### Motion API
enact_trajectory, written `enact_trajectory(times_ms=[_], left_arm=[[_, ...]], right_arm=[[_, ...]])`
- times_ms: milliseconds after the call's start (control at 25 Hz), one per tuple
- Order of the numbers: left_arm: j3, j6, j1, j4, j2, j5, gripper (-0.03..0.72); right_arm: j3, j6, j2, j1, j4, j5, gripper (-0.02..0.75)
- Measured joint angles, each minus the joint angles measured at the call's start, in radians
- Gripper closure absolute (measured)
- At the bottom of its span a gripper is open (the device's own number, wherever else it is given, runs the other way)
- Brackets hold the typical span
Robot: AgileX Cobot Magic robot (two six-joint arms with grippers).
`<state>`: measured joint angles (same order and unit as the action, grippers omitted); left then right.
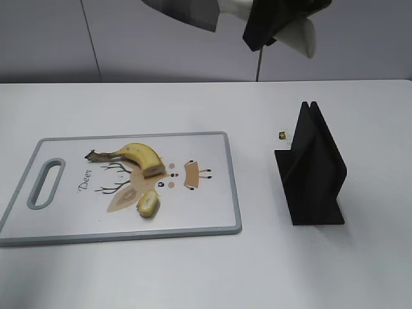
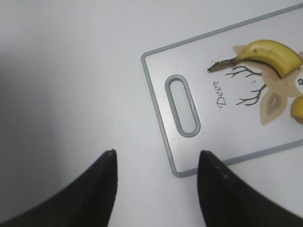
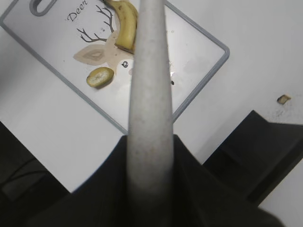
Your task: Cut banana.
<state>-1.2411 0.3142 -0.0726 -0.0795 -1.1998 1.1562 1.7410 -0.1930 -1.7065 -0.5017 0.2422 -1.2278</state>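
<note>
Over on the left, the left end effector [image 2: 156,189] hangs with its jaws spread wide and empty above the bare desk [image 2: 71,71], just off the handle end of the cutting board [image 2: 161,118]. On the board lies the banana [image 1: 138,156], stem pointing left, with a cut piece [image 1: 149,204] lying just in front of it. The right wrist camera and the high view show the right end effector [image 3: 149,156] clamped on a knife [image 3: 147,71], raised well above the banana. Right of the board stands a black knife stand [image 1: 312,170], with a small scrap [image 1: 282,134] beside it.
</note>
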Motion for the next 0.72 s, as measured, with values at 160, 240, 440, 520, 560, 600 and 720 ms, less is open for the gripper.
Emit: enact_trajectory(times_ms=[160,240,440,520,560,600,720], left_arm=[[0.114,-0.001,0.0,-0.01,0.147,-0.036,0.16],[0.17,-0.001,0.0,-0.01,0.22,-0.04,0.16],[0.323,-0.015,0.0,-0.009,0.411,-0.028,0.16],[0.395,-0.042,0.0,-0.01,0.485,-0.019,0.16],[0.437,-0.058,0.0,-0.011,0.527,-0.017,0.16],[0.472,-0.068,0.0,-0.02,0.569,-0.016,0.158],[0.591,-0.085,0.0,-0.066,0.691,-0.009,0.125]], right_arm=[[-0.097,0.122,0.076,0.0,-0.005,0.0,0.577],[-0.159,0.176,0.116,0.0,-0.019,0.011,0.577],[-0.314,0.33,0.206,0.001,-0.119,0.087,0.577],[-0.361,0.374,0.234,0.022,-0.15,0.096,0.577],[-0.382,0.387,0.243,0.038,-0.149,0.101,0.577],[-0.397,0.394,0.253,0.064,-0.141,0.105,0.577],[-0.448,0.403,0.281,0.154,-0.123,0.118,0.577]])
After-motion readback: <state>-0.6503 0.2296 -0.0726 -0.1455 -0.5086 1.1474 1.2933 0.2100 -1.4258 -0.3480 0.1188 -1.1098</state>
